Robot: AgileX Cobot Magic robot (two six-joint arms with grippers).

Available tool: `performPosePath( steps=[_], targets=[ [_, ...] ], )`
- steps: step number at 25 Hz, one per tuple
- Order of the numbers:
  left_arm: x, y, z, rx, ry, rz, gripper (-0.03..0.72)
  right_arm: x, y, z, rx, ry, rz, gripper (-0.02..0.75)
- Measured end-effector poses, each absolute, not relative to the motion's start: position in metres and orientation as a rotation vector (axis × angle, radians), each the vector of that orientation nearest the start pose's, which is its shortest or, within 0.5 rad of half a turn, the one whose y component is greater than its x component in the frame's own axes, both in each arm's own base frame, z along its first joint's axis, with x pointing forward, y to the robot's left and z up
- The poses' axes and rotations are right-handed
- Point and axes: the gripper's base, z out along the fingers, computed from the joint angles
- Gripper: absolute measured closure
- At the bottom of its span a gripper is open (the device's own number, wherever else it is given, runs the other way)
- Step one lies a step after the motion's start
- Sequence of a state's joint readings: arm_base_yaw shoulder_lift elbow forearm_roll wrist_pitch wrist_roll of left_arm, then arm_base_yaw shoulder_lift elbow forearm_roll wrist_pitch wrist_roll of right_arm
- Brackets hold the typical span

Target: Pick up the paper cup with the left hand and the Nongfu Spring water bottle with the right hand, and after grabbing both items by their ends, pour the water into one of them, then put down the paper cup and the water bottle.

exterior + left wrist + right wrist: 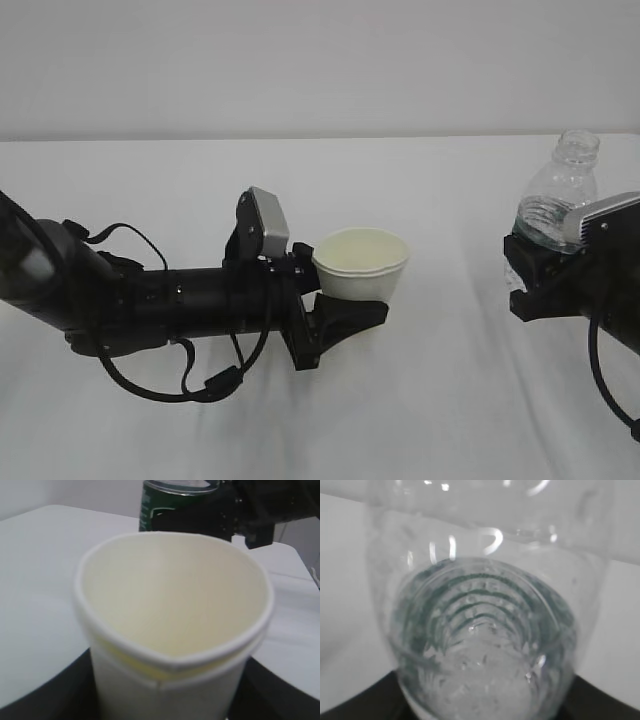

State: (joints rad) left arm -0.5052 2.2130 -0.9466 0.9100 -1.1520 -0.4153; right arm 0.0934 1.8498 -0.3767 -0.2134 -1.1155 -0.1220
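L gripper (pixel 345 300) is clamped on the lower part of the paper cup (pixel 361 263); cup held clear of the table (pixel 440 400), mouth up, tipped a little toward the camera. In the L wrist view the cup (pixel 172 625) fills the frame; its rim is squeezed slightly out of round and the inside looks dry.

R gripper (pixel 535 275) is closed on the water bottle (pixel 560 200) low on the body; neck up, no cap, leaning slightly. R wrist view looks through the bottle (pixel 485 630); ribs and droplets show, water level hard to read.

Key relation: bottle sits well to the right of the cup, mouth well higher than the cup rim, both long axes near vertical. My read: I need to close that sideways gap w/ the R arm, then tip the neck left over the rim. Risk: cup wall is soft and could buckle.
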Motion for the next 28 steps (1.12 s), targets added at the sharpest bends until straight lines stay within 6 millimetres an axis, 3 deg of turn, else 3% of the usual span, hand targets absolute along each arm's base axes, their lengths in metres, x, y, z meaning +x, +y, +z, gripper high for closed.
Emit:
performPosePath(
  steps=[6, 19, 28],
  targets=[
    [0.287, -0.253, 0.088, 1.143, 1.461, -1.03, 0.226, 0.266, 0.042, 0.117, -0.416, 1.799, 0.091, 0.372],
    [0.286, -0.253, 0.087, 1.158, 1.455, -1.031, 0.226, 0.265, 0.045, 0.122, -0.449, 1.773, 0.105, 0.372],
    [0.286, -0.253, 0.087, 1.161, 1.454, -1.032, 0.226, 0.245, 0.045, 0.13, -0.463, 1.766, 0.123, 0.372]
  ],
)
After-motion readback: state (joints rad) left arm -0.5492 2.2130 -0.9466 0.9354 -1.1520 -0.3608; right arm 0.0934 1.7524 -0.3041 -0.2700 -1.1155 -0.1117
